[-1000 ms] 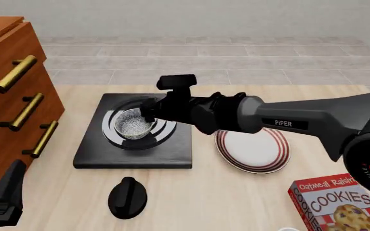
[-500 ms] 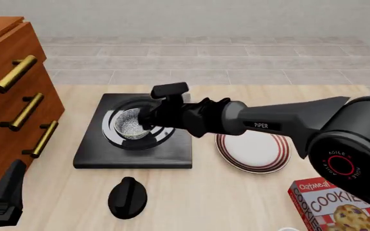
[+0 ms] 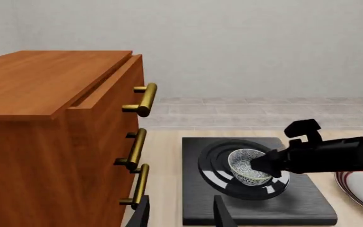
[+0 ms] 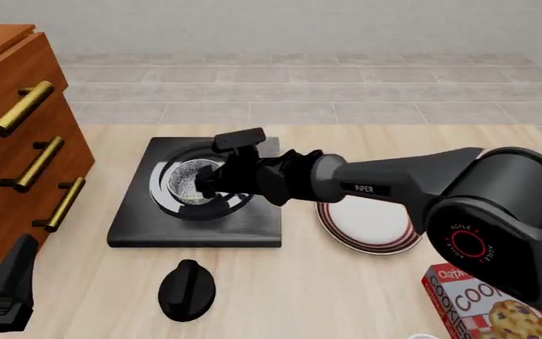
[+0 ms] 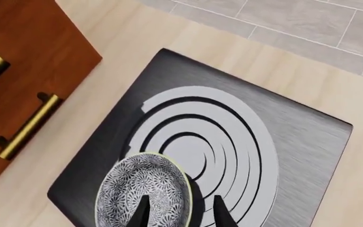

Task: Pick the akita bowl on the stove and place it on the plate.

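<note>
At the near edge of the front view, the left gripper [image 4: 3, 296] rests low beside the wooden drawer cabinet [image 4: 17, 141], well apart from the stove; its fingers [image 3: 220, 215] are spread with nothing between them. A black oval knob [image 4: 186, 288] lies in front of the stove [image 4: 195, 222], and a cookies box [image 4: 497, 304] sits at the near right. Farther, the right gripper [image 4: 205, 185] reaches over the burner rings. Its fingers [image 5: 222, 215] straddle the rim of the akita bowl [image 4: 188, 180], one inside and one outside, with a gap. The bowl sits on the stove. The plate [image 4: 370, 226] lies just right of the stove.
</note>
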You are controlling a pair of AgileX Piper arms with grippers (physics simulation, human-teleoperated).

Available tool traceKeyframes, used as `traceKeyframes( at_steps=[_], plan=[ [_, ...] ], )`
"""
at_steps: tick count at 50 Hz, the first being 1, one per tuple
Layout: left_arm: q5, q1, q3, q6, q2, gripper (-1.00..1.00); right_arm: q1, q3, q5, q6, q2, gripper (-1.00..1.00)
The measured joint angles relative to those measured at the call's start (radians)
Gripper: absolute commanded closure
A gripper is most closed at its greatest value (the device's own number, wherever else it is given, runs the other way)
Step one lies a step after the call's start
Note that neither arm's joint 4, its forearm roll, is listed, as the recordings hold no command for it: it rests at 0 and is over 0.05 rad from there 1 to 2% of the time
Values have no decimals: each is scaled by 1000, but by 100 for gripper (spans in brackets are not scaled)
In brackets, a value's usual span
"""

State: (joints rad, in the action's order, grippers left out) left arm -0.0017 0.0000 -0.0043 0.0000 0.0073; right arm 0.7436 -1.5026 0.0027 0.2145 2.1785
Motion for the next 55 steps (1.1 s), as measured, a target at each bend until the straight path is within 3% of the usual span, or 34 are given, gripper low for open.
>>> traceKeyframes(
  at_steps=[15, 16, 33, 55],
  plan=[
    [0, 0, 0, 0, 0, -100, 2, -4, 0, -12, 28, -100],
    [0, 0, 0, 0, 0, -100, 2, -3, 0, -13, 28, 100],
    [0, 0, 0, 0, 0, -100, 6, 53, -32, -37, -35, 100],
    [0, 0, 0, 0, 0, -100, -48, 294, -161, -57, -232, 100]
  ],
)
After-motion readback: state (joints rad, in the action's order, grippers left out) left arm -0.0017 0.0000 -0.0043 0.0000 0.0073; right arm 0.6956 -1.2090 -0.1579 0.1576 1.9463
